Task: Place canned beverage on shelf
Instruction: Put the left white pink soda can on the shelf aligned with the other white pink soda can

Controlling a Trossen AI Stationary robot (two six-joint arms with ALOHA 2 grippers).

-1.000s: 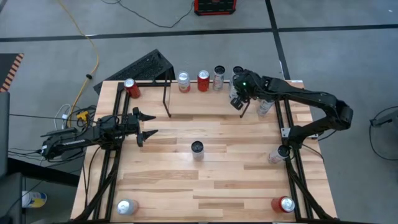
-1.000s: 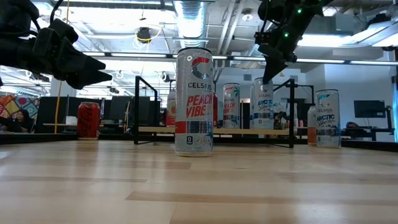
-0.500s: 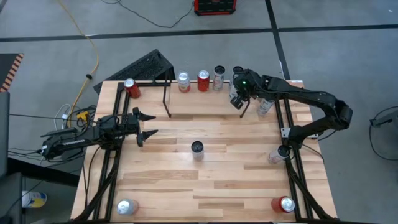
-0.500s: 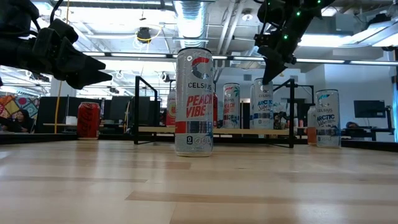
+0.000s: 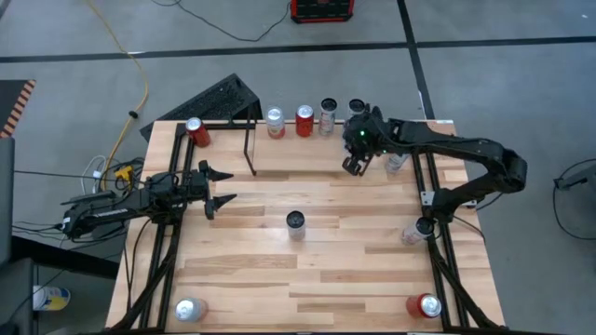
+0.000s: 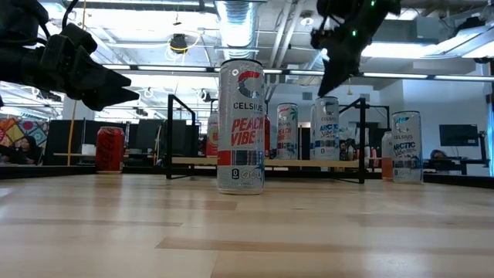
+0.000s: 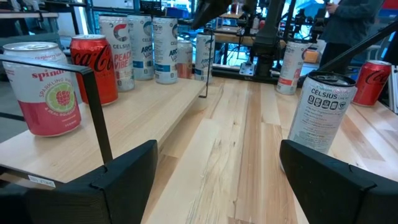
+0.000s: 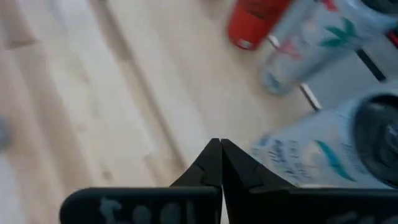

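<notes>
The left gripper (image 5: 222, 186) hangs with fingers apart at the table's left edge. The tall white Celsius can (image 5: 295, 223) stands mid-table, between both grippers. The low black-rod shelf with a light wood board (image 5: 307, 147) runs along the far edge; the right gripper (image 5: 350, 167), fingers together and empty, hovers at its right end.

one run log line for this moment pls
left gripper: open, idle at left edge | right gripper: shut, empty, above shelf | Celsius can: mid-table, untouched
</notes>
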